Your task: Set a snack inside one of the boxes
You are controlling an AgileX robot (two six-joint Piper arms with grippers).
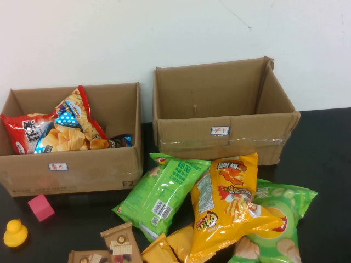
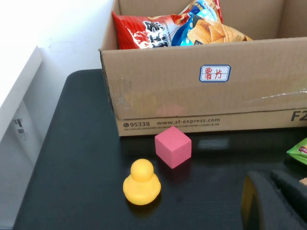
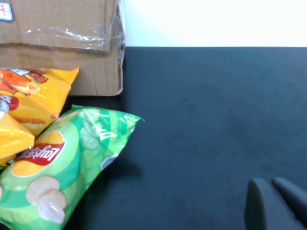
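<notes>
Two open cardboard boxes stand at the back of the black table. The left box (image 1: 71, 170) holds red and blue chip bags (image 1: 55, 129). The right box (image 1: 225, 134) looks empty. In front lie loose snacks: a green bag (image 1: 162, 194), a yellow bag (image 1: 227, 205), a green Lay's bag (image 1: 274, 224) and small brown packets (image 1: 118, 241). Neither gripper shows in the high view. My left gripper (image 2: 267, 176) is shut and empty, low over the table in front of the left box (image 2: 192, 96). My right gripper (image 3: 269, 182) is shut and empty, over bare table right of the Lay's bag (image 3: 62, 163).
A pink cube (image 1: 41, 207) and a yellow rubber duck (image 1: 15, 233) sit in front of the left box; both also show in the left wrist view, the cube (image 2: 172, 146) and the duck (image 2: 141, 183). Bare table (image 3: 216, 110) lies right of the snack pile.
</notes>
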